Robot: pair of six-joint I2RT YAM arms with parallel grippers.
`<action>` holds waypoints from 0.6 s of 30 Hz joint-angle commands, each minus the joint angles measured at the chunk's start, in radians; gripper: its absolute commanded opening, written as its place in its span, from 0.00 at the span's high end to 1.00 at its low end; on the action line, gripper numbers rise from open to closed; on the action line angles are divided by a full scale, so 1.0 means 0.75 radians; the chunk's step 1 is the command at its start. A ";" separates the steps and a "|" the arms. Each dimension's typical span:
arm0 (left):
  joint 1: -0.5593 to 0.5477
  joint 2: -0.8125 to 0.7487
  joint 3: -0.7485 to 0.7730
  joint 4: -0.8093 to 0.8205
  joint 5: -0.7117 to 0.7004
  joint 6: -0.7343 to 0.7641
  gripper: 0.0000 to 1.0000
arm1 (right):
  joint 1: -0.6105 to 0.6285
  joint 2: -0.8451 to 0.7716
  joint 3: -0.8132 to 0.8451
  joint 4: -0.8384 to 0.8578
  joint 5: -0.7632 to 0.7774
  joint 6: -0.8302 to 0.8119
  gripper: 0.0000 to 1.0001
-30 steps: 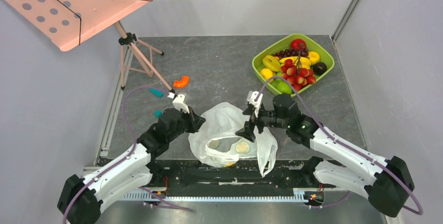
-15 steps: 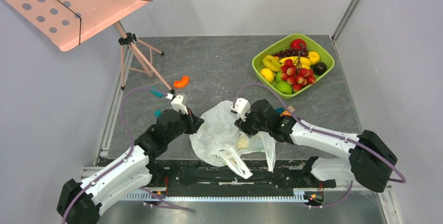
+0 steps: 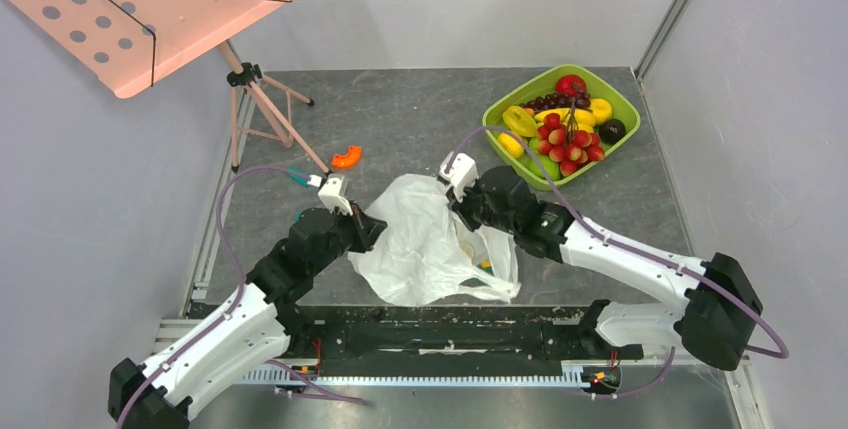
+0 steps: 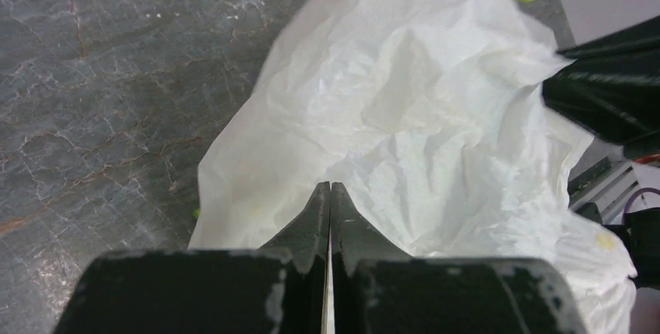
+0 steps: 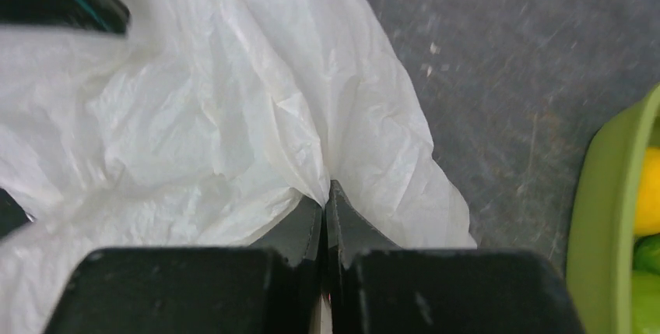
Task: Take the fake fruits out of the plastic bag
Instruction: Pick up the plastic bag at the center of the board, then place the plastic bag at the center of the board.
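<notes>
The plastic bag [image 3: 425, 244] hangs crumpled over the dark mat between my arms, white and translucent. My left gripper [image 3: 374, 230] is shut on the bag's left edge; in the left wrist view its jaws [image 4: 330, 191] meet with a sliver of film between them. My right gripper [image 3: 463, 209] is shut on a fold at the bag's far right side, pinched at the tips [image 5: 328, 192]. The bag's contents are mostly hidden; a pale yellowish spot [image 4: 604, 241] shows through the film. More fake fruits [image 3: 568, 141], among them a red-and-yellow bunch, lie in the green tray [image 3: 488, 121].
The green tray's rim [image 5: 603, 225] stands just right of my right gripper. A pink music stand [image 3: 150, 9] on a tripod [image 3: 265, 109] fills the back left. An orange piece [image 3: 346, 157] and teal blocks [image 3: 298, 177] lie left of the bag. Grey walls enclose the mat.
My right gripper went from open to shut and moved from the bag's mouth to its far right side, taking hold of the film. The bag's opening narrowed, partly covering the pieces seen inside.
</notes>
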 commanded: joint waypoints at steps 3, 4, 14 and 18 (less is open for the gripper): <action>0.006 -0.080 0.111 -0.065 -0.070 0.037 0.98 | 0.003 -0.025 0.391 0.006 0.026 0.059 1.00; 0.006 -0.105 0.122 -0.079 -0.086 0.036 0.98 | 0.004 -0.013 0.440 -0.003 0.052 0.068 1.00; 0.006 -0.269 0.239 -0.246 -0.199 0.087 0.95 | 0.004 0.123 0.561 0.024 0.092 0.115 1.00; 0.006 -0.230 0.249 -0.285 -0.215 0.084 0.90 | 0.003 0.232 0.562 0.027 0.006 0.116 0.71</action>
